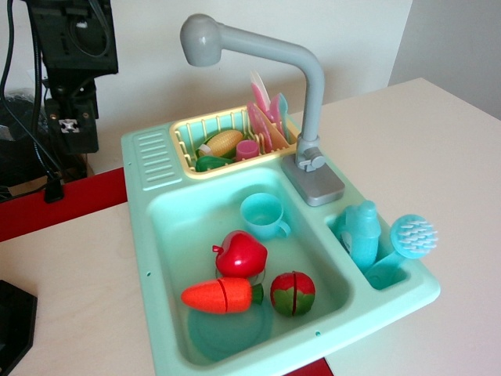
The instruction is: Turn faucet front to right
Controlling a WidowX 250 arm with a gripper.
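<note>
Standing at the sink's [149, 235] back rim: 1 grey faucet [313, 94], likely light, stiff, smooth plastic, best pushed at its round spout head [200, 37]; gripper [72, 125] at far left, opening impossible to tell.

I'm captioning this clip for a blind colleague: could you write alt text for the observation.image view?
A tall grey toy faucet stands at the back of a mint-green toy sink, its spout over the yellow dish rack. In the basin lie a cup, apple and carrot; the gripper is visible at far left.
</note>
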